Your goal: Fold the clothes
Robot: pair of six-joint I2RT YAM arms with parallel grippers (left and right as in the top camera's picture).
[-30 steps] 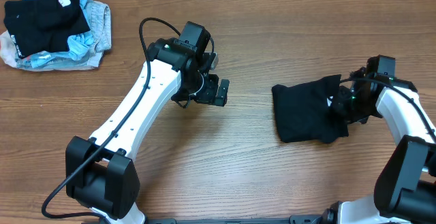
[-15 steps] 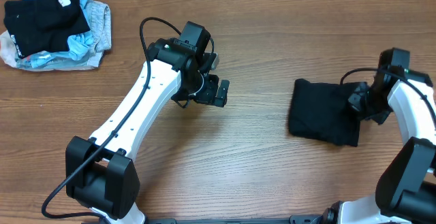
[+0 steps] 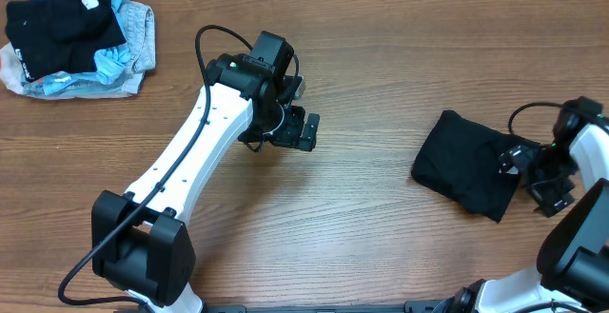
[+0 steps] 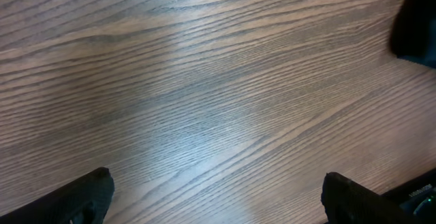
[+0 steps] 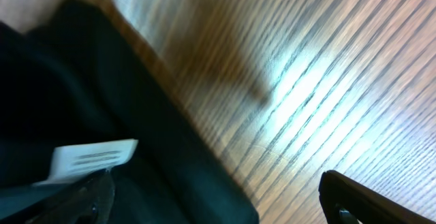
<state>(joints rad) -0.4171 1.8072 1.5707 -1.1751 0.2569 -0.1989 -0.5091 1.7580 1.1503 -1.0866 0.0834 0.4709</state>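
1. Desk [image 3: 381, 85]: left fingers [image 4: 75, 200] are hanging released above it, gripping nothing.
2. Folded, the clothes [image 3: 466, 166] are lying just under the right fingers [image 5: 361, 200], which are also released. Looking soft, light and floppy; pinching a thick folded edge is seeming best.
3. Label [image 5: 88, 159] is showing beside one right finger.

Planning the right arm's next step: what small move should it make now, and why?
Probably lift the right gripper straight up, clear of the black garment. Its fingers are open, nothing is held, and the garment lies folded on the table, partly beneath them.
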